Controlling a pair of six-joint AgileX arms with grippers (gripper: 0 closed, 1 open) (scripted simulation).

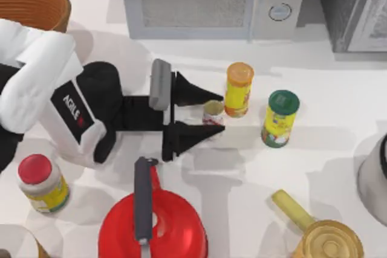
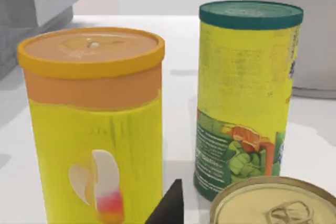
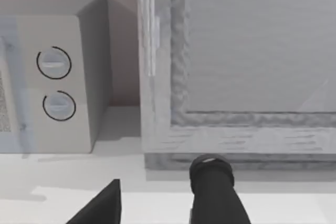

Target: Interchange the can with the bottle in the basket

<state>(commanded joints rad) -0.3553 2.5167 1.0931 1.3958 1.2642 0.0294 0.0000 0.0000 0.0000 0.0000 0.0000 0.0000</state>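
The left pincer (image 1: 213,115) is straddling the can (image 1: 213,112), fingers spread wide, just beside the orange-lidded yellow bottle (image 1: 239,89); the can looks light, rigid and slick, best squeezed mid-body.

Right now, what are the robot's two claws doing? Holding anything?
Left gripper: open, fingers either side of the can, not yet closed on it.
Right gripper: near the microwave; open or shut cannot be told.
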